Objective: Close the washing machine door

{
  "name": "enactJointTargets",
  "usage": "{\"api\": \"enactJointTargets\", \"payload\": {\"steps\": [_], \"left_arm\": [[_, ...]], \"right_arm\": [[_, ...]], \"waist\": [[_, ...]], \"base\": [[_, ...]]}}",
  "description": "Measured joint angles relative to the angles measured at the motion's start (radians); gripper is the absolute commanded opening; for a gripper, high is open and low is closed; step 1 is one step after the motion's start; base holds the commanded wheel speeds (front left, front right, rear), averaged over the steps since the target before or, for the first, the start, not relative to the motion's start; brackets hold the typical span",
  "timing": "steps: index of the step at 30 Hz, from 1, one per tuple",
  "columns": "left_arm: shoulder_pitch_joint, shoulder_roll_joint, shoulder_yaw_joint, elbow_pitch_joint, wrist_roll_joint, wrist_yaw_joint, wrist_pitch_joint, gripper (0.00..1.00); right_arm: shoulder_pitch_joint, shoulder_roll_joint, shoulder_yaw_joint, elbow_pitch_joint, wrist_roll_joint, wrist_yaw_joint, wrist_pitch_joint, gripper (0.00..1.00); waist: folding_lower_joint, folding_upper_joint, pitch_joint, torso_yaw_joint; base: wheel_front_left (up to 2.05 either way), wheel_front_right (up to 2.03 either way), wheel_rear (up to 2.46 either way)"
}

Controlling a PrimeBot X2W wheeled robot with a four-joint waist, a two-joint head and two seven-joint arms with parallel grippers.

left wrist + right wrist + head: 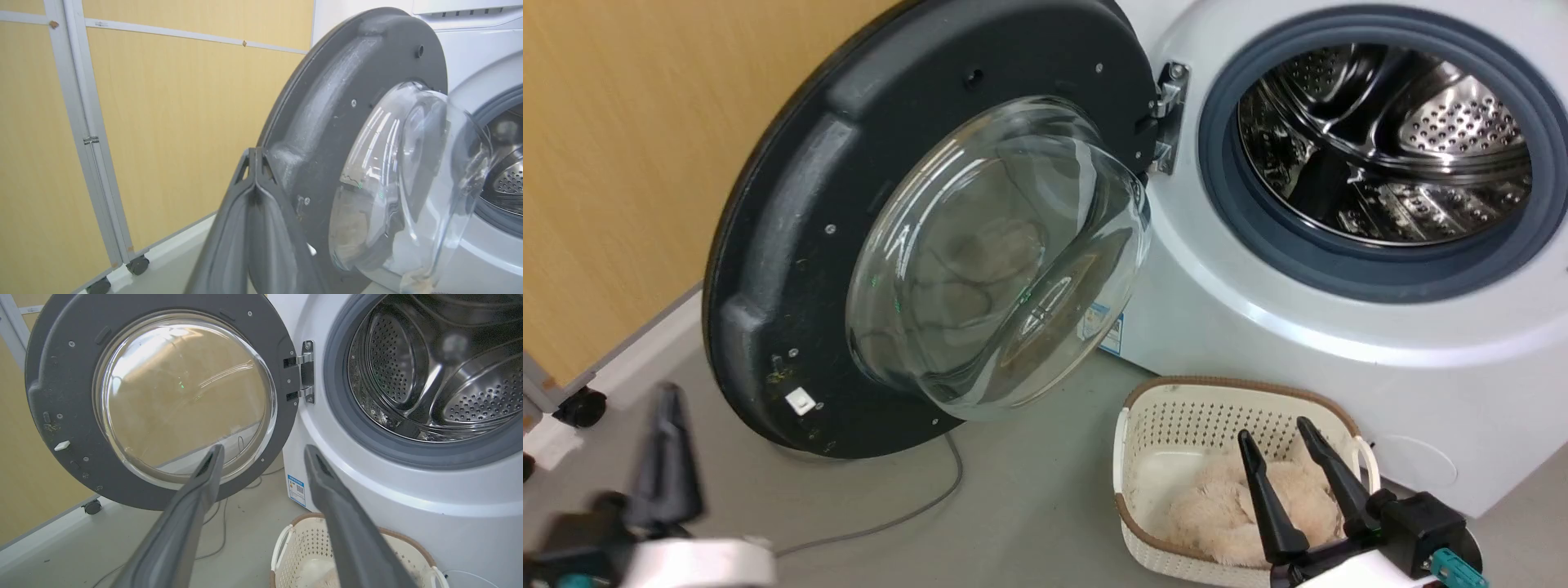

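The washing machine door (784, 245) stands swung wide open to the left, its matte black inner face and bulging glass bowl (996, 261) turned toward me. The white washing machine (1258, 327) shows its steel drum (1388, 139) inside the grey gasket. My left gripper (670, 441) is shut and empty at the lower left, blurred, left of the door's lower part. In the left wrist view its joined tips (255, 152) sit just in front of the door's outer rim (327, 102). My right gripper (1274, 430) is open above the basket; it frames the door (61, 375) and the washer front (367, 490) from a distance.
A cream perforated basket (1176, 408) holding fluffy beige cloth (1233, 498) sits on the floor before the washer. A grey cable (915, 514) trails across the floor. A wooden partition (605, 163) on castors (580, 406) stands close behind the door.
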Motion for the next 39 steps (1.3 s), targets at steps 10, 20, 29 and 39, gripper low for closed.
{"api": "enactJointTargets", "payload": {"steps": [10,20,29,39], "left_arm": [[-0.231,0.151,0.214,0.169,-0.221,-0.087,0.035,0.0],[-0.528,0.208,0.455,0.543,-0.74,-0.104,0.383,0.0],[-0.631,0.177,0.569,0.682,-1.075,-0.033,0.757,0.0],[-0.533,0.116,0.504,0.595,-1.13,-0.06,0.991,0.0]], "right_arm": [[-0.019,-0.038,0.01,-0.006,-0.002,0.0,0.0,1.0],[-0.053,-0.057,0.02,-0.006,-0.002,0.0,0.0,1.0],[-0.062,-0.058,0.017,-0.005,-0.001,0.0,0.0,1.0],[-0.061,-0.044,0.016,0.005,0.002,0.0,0.0,1.0]], "waist": [[0.0,0.0,0.074,-0.046],[0.0,0.0,0.128,-0.096],[0.0001,0.0,0.133,-0.108],[0.0,0.0,0.097,-0.112]], "base": [[0.0,0.0,0.0],[0.0,0.0,0.0],[0.0,0.0,0.0],[0.0,0.0,0.0]]}}
